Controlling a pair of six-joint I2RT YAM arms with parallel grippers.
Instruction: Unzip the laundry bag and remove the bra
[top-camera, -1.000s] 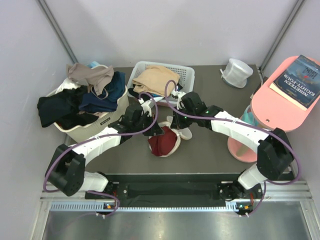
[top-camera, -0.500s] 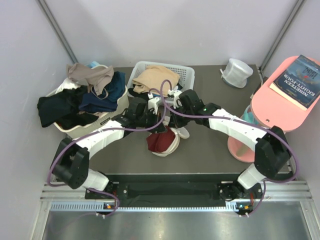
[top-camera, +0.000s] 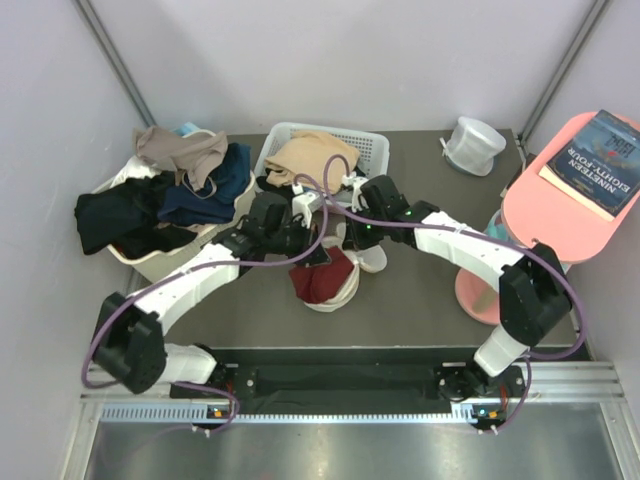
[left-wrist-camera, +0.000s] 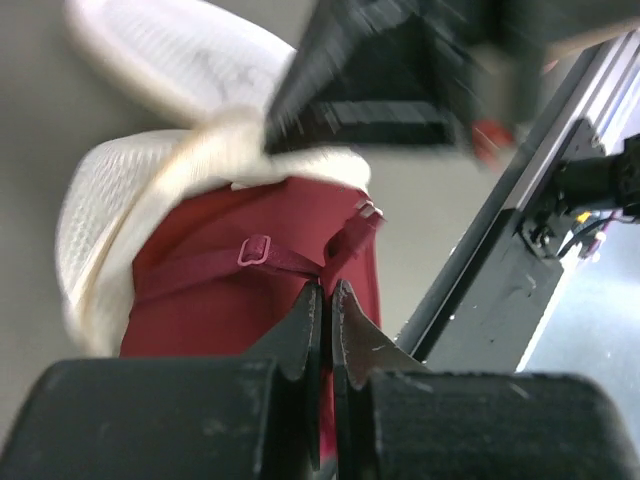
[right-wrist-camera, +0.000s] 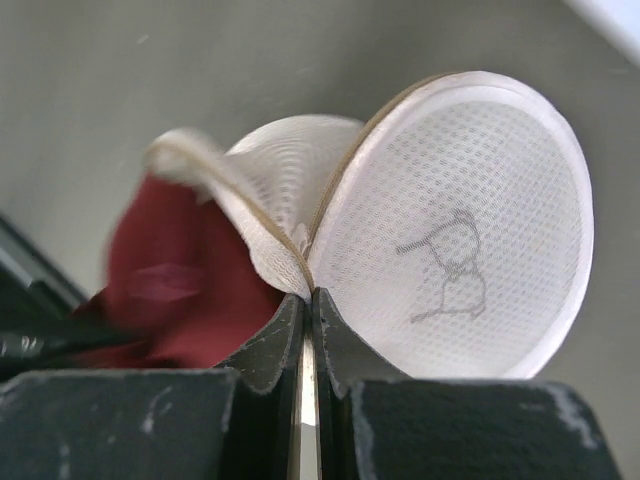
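Note:
The laundry bag (top-camera: 366, 262), a pale mesh dome, lies unzipped at the table's middle with its lid flapped open. A dark red bra (top-camera: 322, 282) fills the open half. My left gripper (top-camera: 308, 258) is shut on the bra's strap; in the left wrist view its tips (left-wrist-camera: 326, 288) pinch the strap over the red cup (left-wrist-camera: 230, 320), with the bag's mesh (left-wrist-camera: 100, 210) behind. My right gripper (top-camera: 350, 243) is shut on the bag's zip edge; in the right wrist view the jaws (right-wrist-camera: 308, 295) clamp the tan-trimmed rim between the round lid (right-wrist-camera: 470, 250) and the bra (right-wrist-camera: 170, 290).
A beige tub (top-camera: 150, 265) heaped with dark clothes stands at the back left. A white basket (top-camera: 370, 148) holding a beige garment sits behind the grippers. A whiter round pouch (top-camera: 473, 145) is at the back right. A pink stool (top-camera: 550, 215) carrying a book (top-camera: 605, 150) stands at the right.
The left arm has shifted its pose and its wrist sits a little nearer the basket. Bag and bra are in about the same spot. Both grippers stayed shut.

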